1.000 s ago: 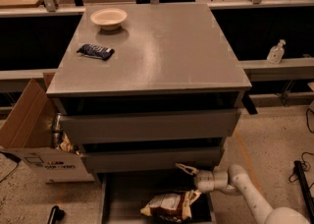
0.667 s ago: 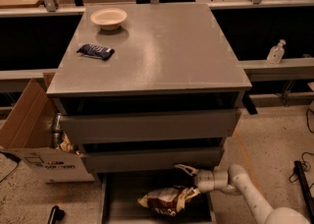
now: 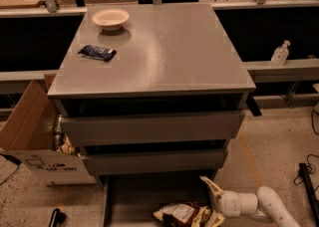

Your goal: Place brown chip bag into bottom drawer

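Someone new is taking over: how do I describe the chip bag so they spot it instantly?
Find the grey cabinet; its bottom drawer is pulled open at floor level. The chip bag lies in it, just left of the white gripper. It is crinkled, brown and cream, unlike the small dark blue bar on top near the bowl.

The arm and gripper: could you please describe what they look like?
The arm is smooth, rounded white tubing with a cylindrical wrist segment. The gripper, at lower right over the bottom drawer, is pale cream and tapering. No cables or markings show on them.
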Robot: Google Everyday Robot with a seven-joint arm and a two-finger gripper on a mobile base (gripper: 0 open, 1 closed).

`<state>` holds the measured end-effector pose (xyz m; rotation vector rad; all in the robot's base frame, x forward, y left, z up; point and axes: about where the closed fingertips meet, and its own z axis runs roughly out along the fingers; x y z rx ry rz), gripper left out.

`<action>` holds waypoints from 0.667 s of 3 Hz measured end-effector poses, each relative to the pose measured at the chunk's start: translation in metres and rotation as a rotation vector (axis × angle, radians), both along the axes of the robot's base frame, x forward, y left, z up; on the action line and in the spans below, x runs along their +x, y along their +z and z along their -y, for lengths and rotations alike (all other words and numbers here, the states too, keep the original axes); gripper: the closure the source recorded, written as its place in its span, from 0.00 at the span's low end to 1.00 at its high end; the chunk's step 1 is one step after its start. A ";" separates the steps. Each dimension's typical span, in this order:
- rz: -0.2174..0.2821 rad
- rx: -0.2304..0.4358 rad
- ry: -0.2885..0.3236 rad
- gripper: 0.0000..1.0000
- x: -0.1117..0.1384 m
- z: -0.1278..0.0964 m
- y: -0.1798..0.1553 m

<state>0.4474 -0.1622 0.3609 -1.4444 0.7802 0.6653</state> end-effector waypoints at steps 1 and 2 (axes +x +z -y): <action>0.088 -0.007 -0.068 0.00 -0.041 0.044 0.019; 0.088 -0.007 -0.068 0.00 -0.041 0.044 0.019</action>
